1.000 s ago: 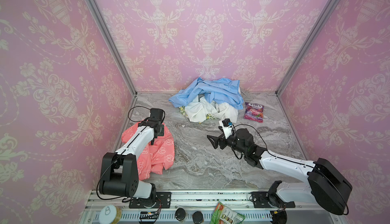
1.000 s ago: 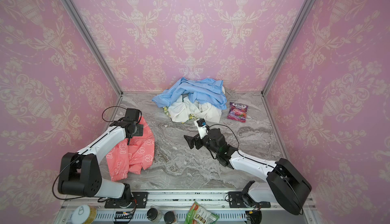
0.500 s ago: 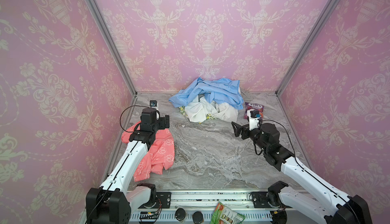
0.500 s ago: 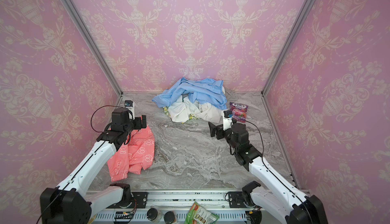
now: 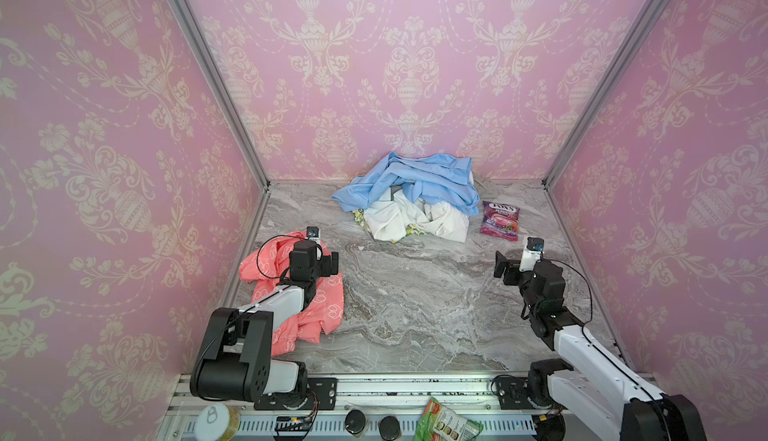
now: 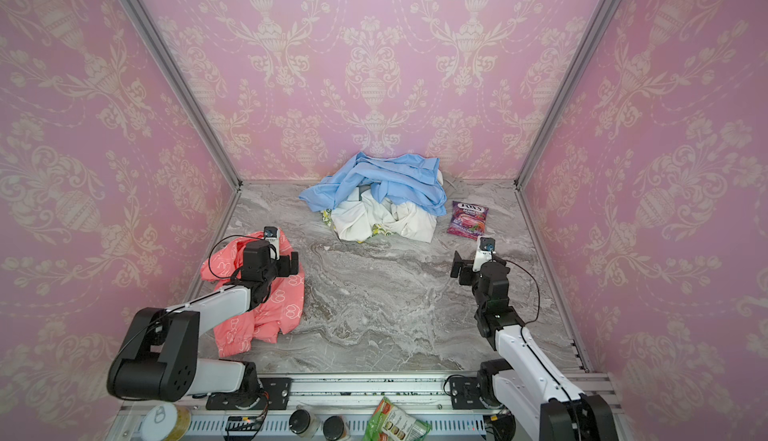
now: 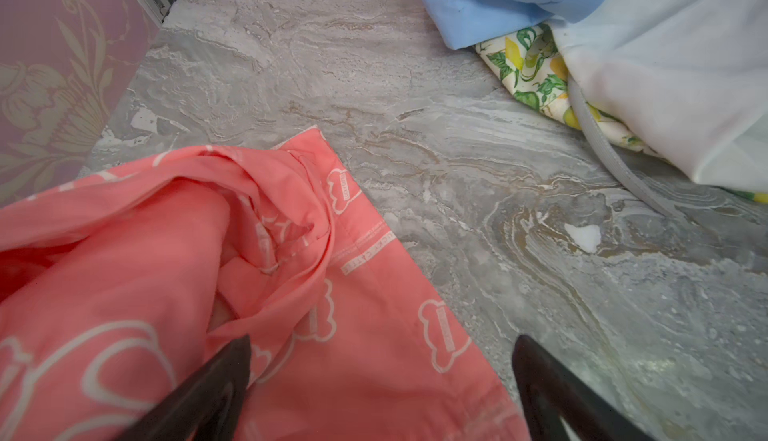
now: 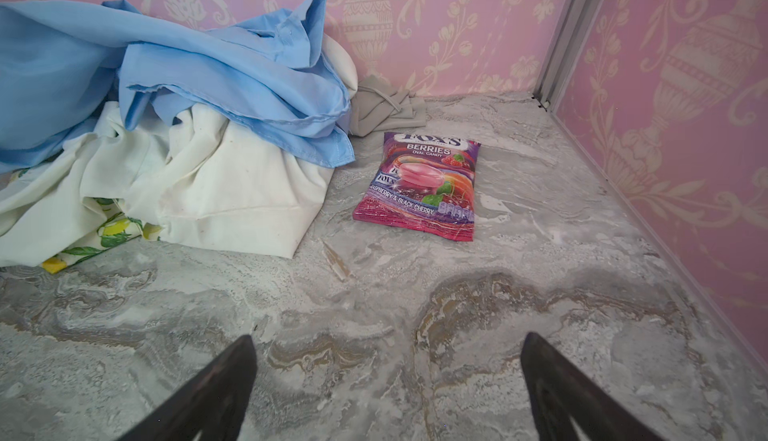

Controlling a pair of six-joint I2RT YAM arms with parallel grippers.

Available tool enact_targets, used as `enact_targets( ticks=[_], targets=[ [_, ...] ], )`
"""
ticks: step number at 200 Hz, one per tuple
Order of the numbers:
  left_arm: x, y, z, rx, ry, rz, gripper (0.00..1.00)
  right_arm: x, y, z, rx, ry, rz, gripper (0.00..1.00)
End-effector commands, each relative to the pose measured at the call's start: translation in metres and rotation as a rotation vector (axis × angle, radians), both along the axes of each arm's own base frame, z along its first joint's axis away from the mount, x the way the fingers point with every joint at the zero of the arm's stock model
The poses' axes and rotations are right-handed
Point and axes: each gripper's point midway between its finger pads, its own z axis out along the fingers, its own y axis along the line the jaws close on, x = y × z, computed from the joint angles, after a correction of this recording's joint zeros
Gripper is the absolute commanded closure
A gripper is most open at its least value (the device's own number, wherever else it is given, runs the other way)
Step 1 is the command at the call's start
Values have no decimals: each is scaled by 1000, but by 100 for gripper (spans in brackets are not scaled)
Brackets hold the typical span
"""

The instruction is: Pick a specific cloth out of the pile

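My left claw (image 7: 382, 341) hangs spread and empty just over the cloth (image 5: 326, 308), which lies along the table's (image 5: 415, 301) left edge, long axis front to back, well apart from the pile (image 5: 415, 206) at the back edge. My right claw (image 8: 386, 339), also spread, sits near the right edge, much farther off.

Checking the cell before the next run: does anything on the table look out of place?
A purple candy packet lies flat beside the pile, the only non-cloth thing on the table. The coral-pink cloth lies crumpled apart from it, which fits the task.
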Motion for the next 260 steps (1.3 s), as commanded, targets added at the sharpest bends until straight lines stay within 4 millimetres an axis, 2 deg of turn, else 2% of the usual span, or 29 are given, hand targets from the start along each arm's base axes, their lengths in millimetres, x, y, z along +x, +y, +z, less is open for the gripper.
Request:
enact_targets(
  ticks=[1,37,70,105,115,131,146,171,183,191,214,260],
  targets=[
    [16,12,18,25,-119,31,1,9,-4,0,-6,-49,-11,0],
    [16,18,7,22,-130,42,1,18,-5,-8,-21,-34,-6,0],
    [17,31,11,-12,-159,84,1,25,-7,-18,-25,-28,-6,0],
    [18,49,11,-59,-195,143,1,31,-20,-15,-23,-63,-67,0],
    [20,48,8,-68,-232,130,1,34,-20,-15,-14,-72,-56,0],
    [22,34,-2,-48,-260,61,1,41,-21,-16,-13,-59,-62,0],
    [19,35,-4,-48,-251,73,1,44,-23,-18,-12,-97,-71,0],
    [19,36,-4,-45,-254,75,1,52,-9,-35,-14,-136,9,0],
    [20,36,-3,-43,-264,74,1,54,-19,-42,-12,-58,-47,0],
    [20,36,-3,-43,-261,74,1,59,-23,-41,-12,-58,-72,0],
    [20,36,-4,-40,-260,74,1,66,-16,-43,-16,-33,-35,0],
    [19,36,-3,-39,-266,73,1,64,-16,-43,-18,-29,-34,0]
  ],
)
